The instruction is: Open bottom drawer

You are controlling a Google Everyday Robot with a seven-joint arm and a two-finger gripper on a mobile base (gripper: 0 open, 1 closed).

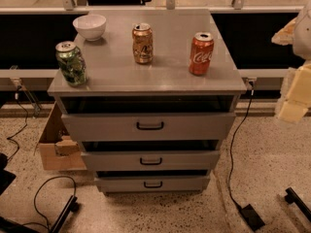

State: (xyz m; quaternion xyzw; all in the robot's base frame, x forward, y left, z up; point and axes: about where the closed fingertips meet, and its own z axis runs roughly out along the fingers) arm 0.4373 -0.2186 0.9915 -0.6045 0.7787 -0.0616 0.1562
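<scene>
Bottom drawer (152, 182) is lowest of three; pincer (295, 98) hangs well apart, upper right (spread or not: cannot tell).

Speckled terrazzo floor (265, 174) lies under warm, dim light, with black cables (229, 169) trailing across it. An open cardboard box (52, 152) sits left of the table (165, 72). Dark panels (29, 38) run behind. The pincer (291, 108) hangs at the right edge.

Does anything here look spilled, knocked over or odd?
Nothing is spilled or tipped: the green can, gold can, red can and bowl stand upright on the cabinet. Only an open cardboard box on the floor by the cabinet's left side looks untidy. The gripper is at the right edge, apart from the bottom drawer.
</scene>
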